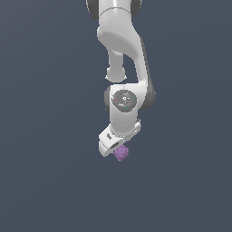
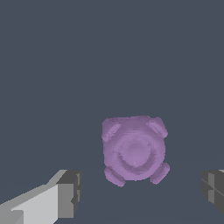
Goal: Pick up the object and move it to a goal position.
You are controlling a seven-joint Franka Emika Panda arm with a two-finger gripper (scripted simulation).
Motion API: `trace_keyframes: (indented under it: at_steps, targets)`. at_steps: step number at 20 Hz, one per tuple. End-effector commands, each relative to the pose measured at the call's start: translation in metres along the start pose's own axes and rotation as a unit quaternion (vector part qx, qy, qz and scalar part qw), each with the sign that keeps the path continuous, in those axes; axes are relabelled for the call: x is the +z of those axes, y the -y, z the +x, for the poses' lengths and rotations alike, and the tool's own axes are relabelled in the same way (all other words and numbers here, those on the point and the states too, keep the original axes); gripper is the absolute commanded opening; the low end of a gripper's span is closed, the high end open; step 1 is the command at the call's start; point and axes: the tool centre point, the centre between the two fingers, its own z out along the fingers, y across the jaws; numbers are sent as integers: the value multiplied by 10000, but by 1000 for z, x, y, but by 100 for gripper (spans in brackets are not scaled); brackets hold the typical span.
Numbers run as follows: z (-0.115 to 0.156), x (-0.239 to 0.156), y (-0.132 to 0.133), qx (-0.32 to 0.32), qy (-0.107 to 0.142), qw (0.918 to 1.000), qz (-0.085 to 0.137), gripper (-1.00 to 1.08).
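Gripper (image 2: pixel 140 192) spread wide, nothing held: one grey finger pad (image 2: pixel 70 192) on one side of the wrist view, the other pad (image 2: pixel 213 190) at the opposite edge, both well clear of the object (image 2: pixel 134 150) lying between and beyond them. No contact visible on either side.

Judged early in the task: lined up over the object, not yet grasped, not yet lifted, no carry begun. No goal marker visible in either view, so remaining travel cannot be told.

In the exterior view, object (image 1: pixel 121 153) just beside the lower end of the white hand, slightly toward the exterior view's right, on the plain dark ground (image 1: pixel 45 181); touching or apart there cannot be told.

Light purple, small against the hand, roughly squarish with rounded faces, a raised ring on the facing side, stubby lugs at the corners. Likely awkward for flat pads unless closed across two plain sides.
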Motion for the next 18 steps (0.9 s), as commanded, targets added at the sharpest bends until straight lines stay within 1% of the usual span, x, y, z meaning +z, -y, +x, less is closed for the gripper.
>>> trace_keyframes:
  at_steps: [1, 6, 12, 18]
  targets:
    - [4, 4, -1, -168, -15, 9999, 11, 100]
    - [8, 9, -3, -328, -28, 9995, 23, 100]
    - [7, 12, -3, -320, -25, 9995, 24, 100]
    - [7, 40, -2, -337, -27, 9994, 24, 100]
